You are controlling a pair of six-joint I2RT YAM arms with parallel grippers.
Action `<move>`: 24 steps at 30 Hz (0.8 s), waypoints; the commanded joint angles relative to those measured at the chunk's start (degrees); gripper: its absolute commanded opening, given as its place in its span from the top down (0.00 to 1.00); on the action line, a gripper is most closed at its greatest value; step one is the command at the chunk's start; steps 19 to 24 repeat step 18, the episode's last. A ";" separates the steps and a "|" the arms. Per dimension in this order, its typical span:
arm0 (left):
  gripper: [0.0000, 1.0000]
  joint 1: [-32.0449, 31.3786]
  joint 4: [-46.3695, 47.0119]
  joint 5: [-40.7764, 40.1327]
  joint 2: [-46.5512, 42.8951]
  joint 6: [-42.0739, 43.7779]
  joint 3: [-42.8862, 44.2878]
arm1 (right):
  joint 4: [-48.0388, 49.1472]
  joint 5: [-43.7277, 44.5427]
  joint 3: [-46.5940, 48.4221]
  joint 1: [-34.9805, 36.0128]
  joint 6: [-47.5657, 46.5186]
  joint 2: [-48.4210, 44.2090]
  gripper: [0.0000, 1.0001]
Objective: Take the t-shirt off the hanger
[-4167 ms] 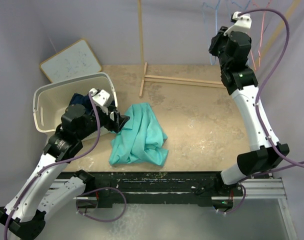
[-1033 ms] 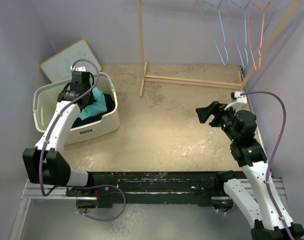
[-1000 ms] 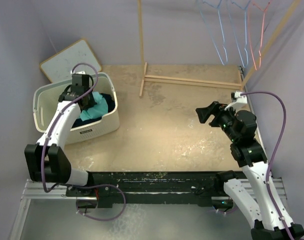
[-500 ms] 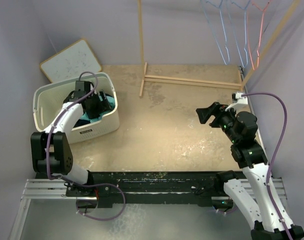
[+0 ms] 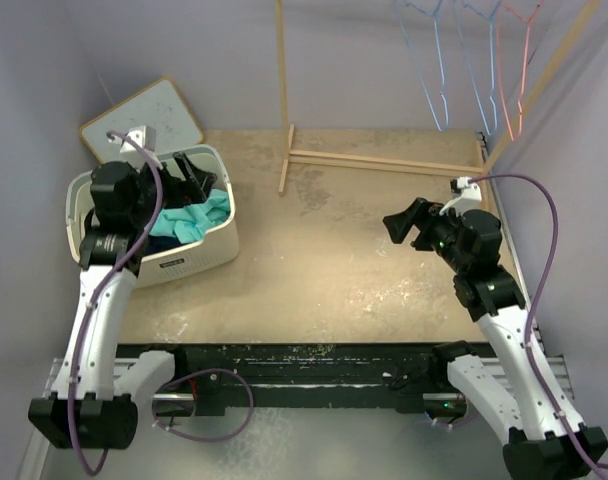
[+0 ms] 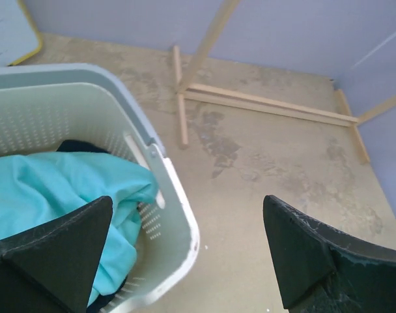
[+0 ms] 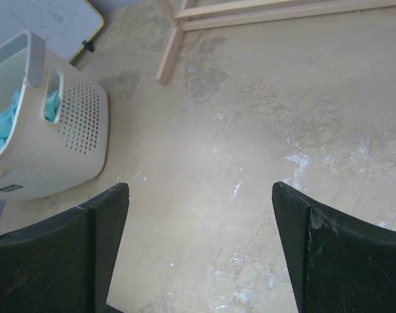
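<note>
The teal t-shirt (image 5: 192,213) lies crumpled in the white laundry basket (image 5: 206,246) on top of dark clothes; in the left wrist view the t-shirt (image 6: 51,192) fills the basket's (image 6: 177,207) near corner. My left gripper (image 5: 189,176) hangs open above the basket, holding nothing; the left gripper (image 6: 188,251) has its jaws wide apart over the basket's rim. My right gripper (image 5: 404,222) is open over the bare floor at the right, also empty (image 7: 201,241). Bare wire hangers (image 5: 439,70) hang at the top right.
A wooden rack stands at the back, with an upright post (image 5: 282,90) and a floor bar (image 5: 374,160). A white board (image 5: 142,120) leans behind the basket. The basket (image 7: 61,130) also shows at the left of the right wrist view.
My left gripper opened, let the t-shirt go into the basket and rose back away from it. The right arm moved down and left.
</note>
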 commanded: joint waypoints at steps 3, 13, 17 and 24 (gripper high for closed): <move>0.01 0.10 13.66 12.11 -7.80 2.33 -10.00 | 1.15 2.30 4.50 -0.10 3.71 4.38 0.06; 0.01 -3.19 11.88 13.20 -14.35 6.19 -14.43 | 2.40 3.52 1.44 -0.10 3.77 1.59 0.14; 0.01 -3.67 11.54 13.66 -14.46 5.91 -14.83 | 2.36 -0.76 2.55 -0.10 2.20 3.41 0.14; 0.01 -3.77 11.54 13.59 -14.53 5.89 -14.81 | 1.33 -0.64 3.20 -0.10 1.74 4.30 0.13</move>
